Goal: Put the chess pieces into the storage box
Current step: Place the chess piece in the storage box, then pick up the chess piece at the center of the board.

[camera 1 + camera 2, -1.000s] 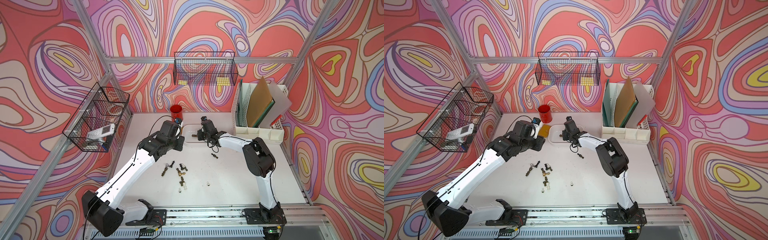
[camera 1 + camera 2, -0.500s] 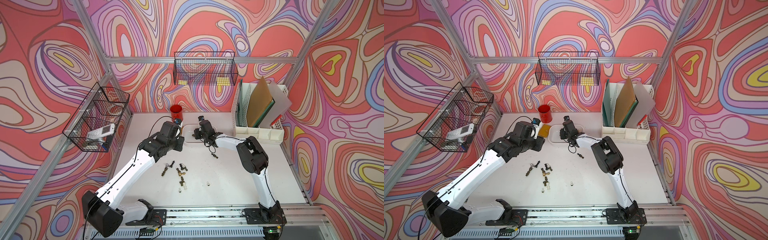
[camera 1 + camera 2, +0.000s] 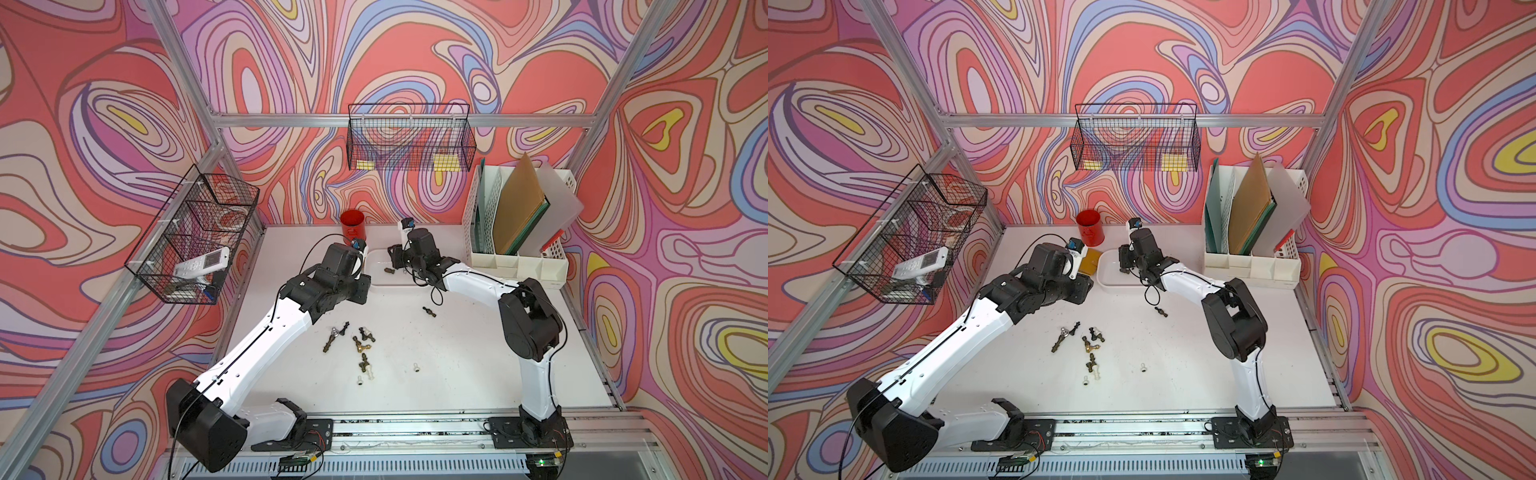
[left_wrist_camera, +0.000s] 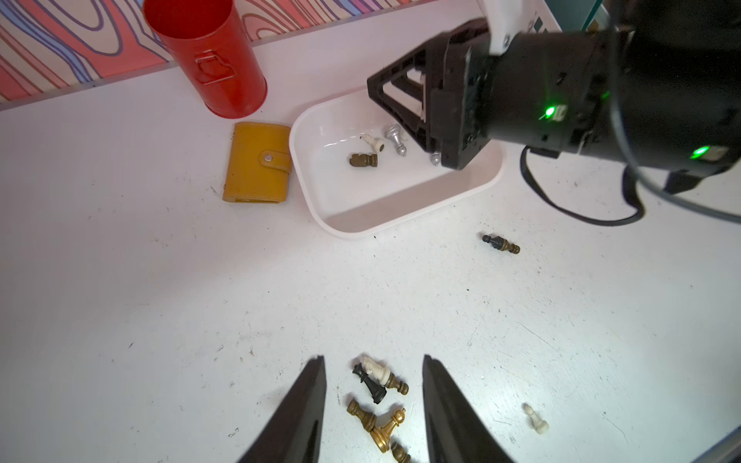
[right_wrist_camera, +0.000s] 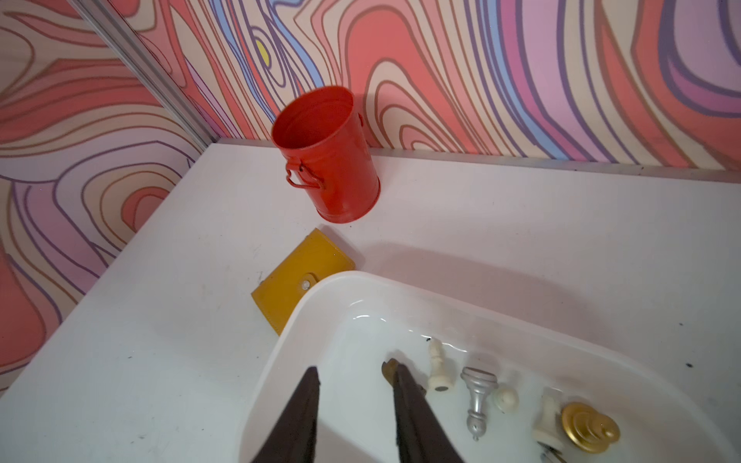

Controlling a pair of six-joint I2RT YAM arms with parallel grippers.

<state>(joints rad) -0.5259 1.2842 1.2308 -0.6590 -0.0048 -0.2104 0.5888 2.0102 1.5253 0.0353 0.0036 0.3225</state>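
Chess pieces, top views: roughly ten chess pieces [image 3: 359,345] lie toppled in a loose group mid-table in both top views. One dark piece [image 3: 429,311] lies apart, nearer the storage box [image 3: 384,279].
Storage box, top views: set at the back of the table beside the red cup [image 3: 1090,228]. The right gripper [image 3: 1123,266] hangs over it.
Left gripper, left wrist view: left gripper [image 4: 373,356] part open and empty above the group. A black piece [image 4: 373,391] and a white one lie crossed below the gap.
Long axis, left wrist view: the dark piece [image 4: 501,244] lies on its side, long axis flat to the table.
Right gripper, right wrist view: right gripper [image 5: 356,368] parted, nothing between the fingers, well above the storage box [image 5: 288,332]. A bronze piece [image 5: 388,366] lies below one finger.
Box contents, right wrist view: a silver piece [image 5: 477,397], white pieces and a gold one lie toppled on the floor.
Handling: judged light, hard, smooth and prone to roll. Best pinched across the narrow stem, square to the long axis.
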